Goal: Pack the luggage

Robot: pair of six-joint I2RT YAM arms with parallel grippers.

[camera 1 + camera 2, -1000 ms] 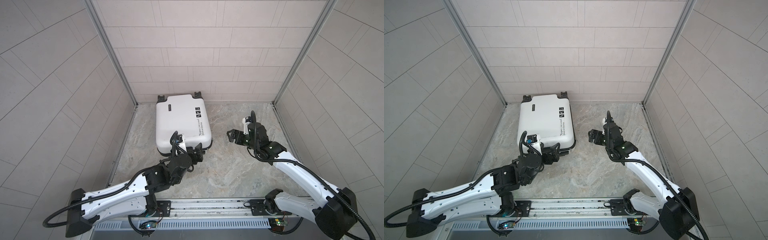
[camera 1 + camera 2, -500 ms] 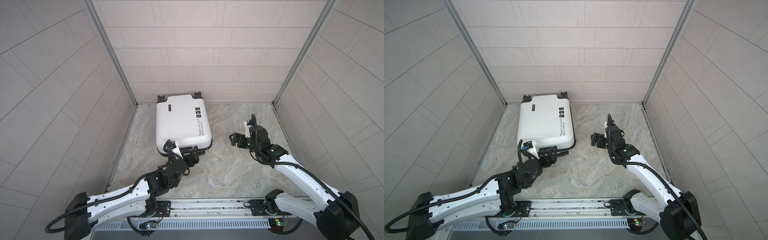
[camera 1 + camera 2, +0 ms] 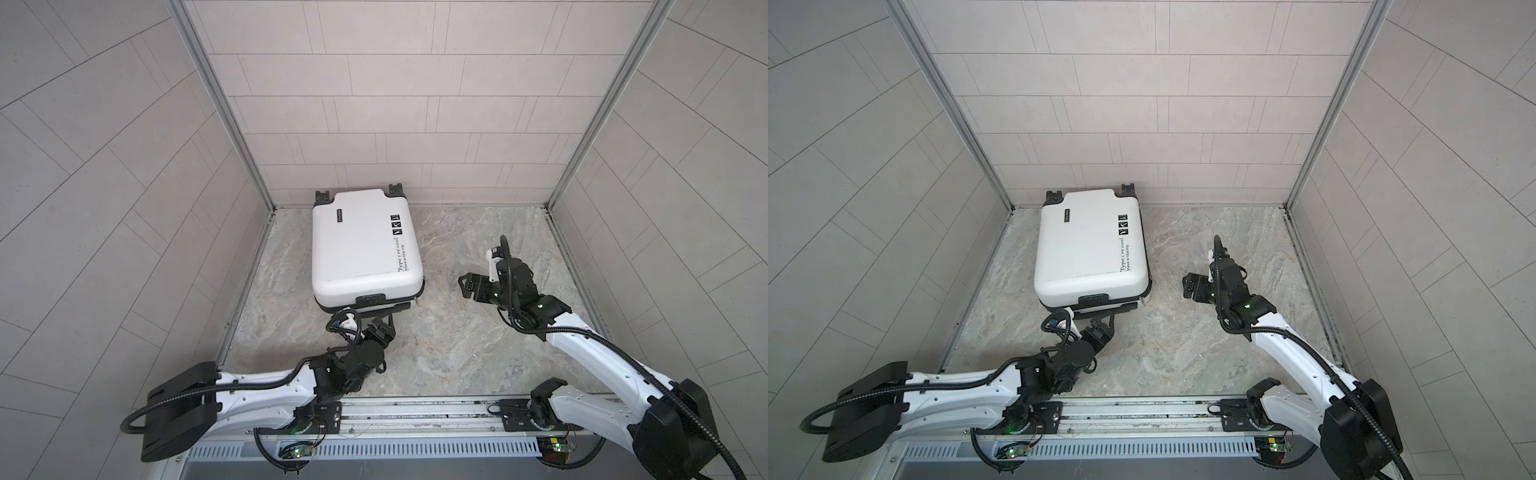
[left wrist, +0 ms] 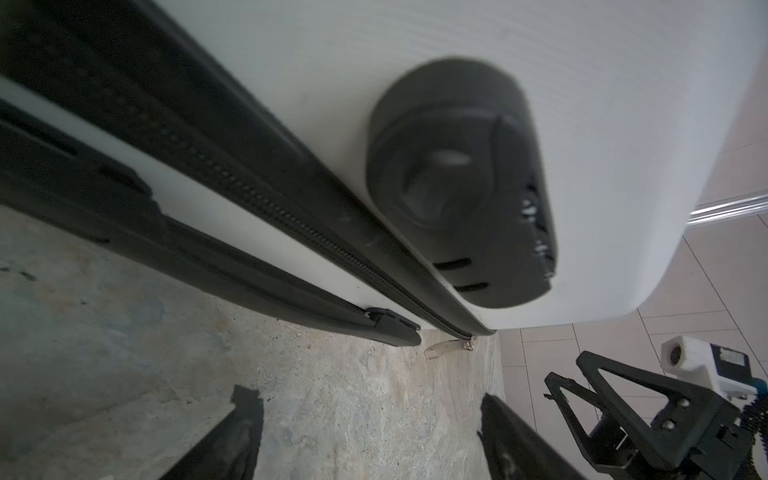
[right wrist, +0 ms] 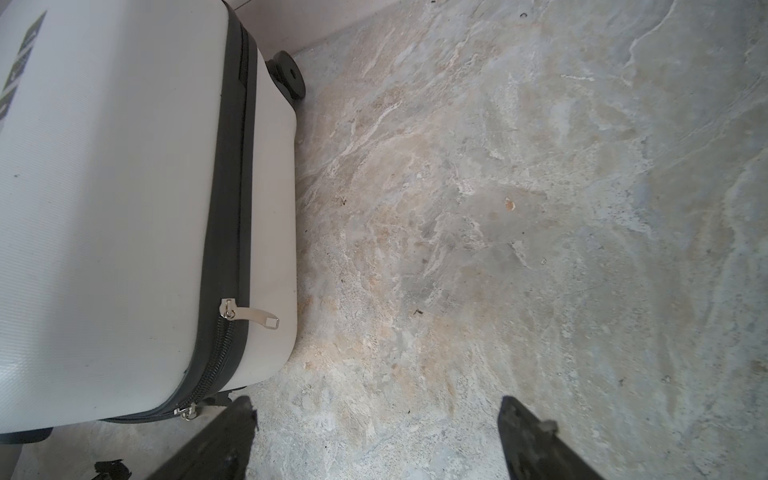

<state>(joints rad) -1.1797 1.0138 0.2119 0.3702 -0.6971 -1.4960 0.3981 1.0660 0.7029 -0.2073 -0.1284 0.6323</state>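
- Now we log luggage (image 3: 361,245) shut, flat, far left, long axis toward back wall (image 3: 395,104).
- Left gripper (image 4: 365,397), nearer, faces its near end, jaws apart, empty.
- Right gripper (image 3: 467,286), likewise spread and empty, stands well to its right.

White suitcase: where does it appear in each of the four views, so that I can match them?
In a top view: the white suitcase lies flat, left of centre, wheels towards the back wall.
In a top view: again left of centre, same pose.
Left wrist: one end of it, close up, fills most of the picture.
Right wrist: its long side, beside bare floor.
Shared landmark: the black zipper trim round its shell.
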